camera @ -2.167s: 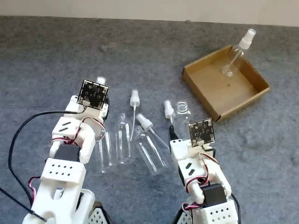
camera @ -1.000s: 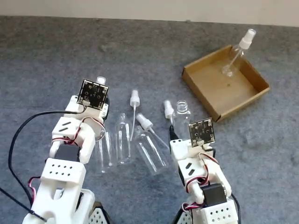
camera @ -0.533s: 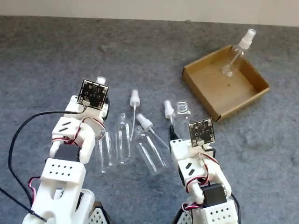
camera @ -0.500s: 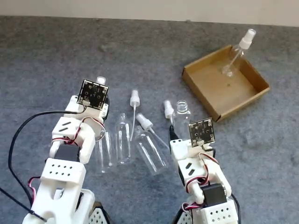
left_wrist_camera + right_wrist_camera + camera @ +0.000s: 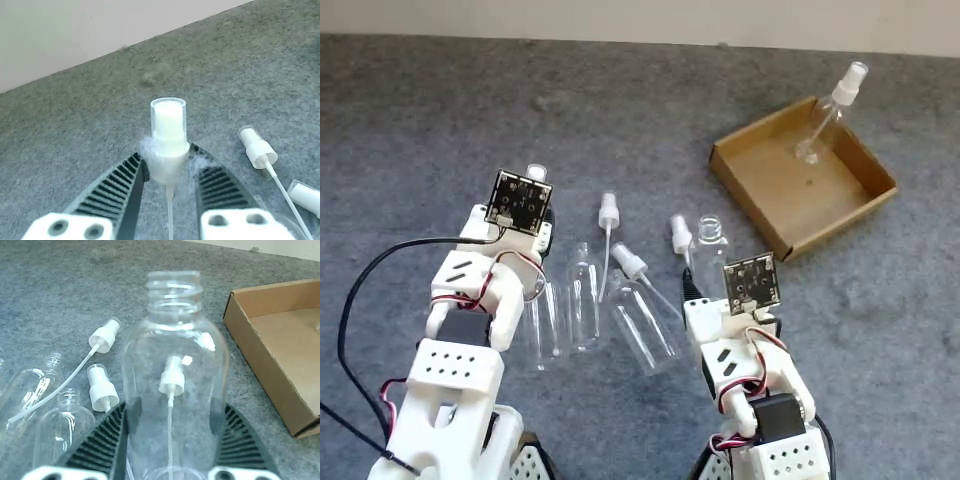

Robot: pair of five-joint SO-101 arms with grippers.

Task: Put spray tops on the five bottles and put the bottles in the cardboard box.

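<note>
Zero change: left hand [image 5: 167,157] still grips a spray top [image 5: 168,132], right hand [image 5: 173,412] still grips an uncapped bottle [image 5: 174,350].

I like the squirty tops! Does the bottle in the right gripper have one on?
No, the bottle in the right gripper has a bare, open neck with no top.

The bench [image 5: 430,110] wears a grey, felt-like covering, mottled and slightly fuzzy all over. A paler tuft of lint [image 5: 548,101] lies on it (towards the far side, on open covering). Beyond the bench's far edge runs a plain, pale wall [image 5: 620,18].
</note>
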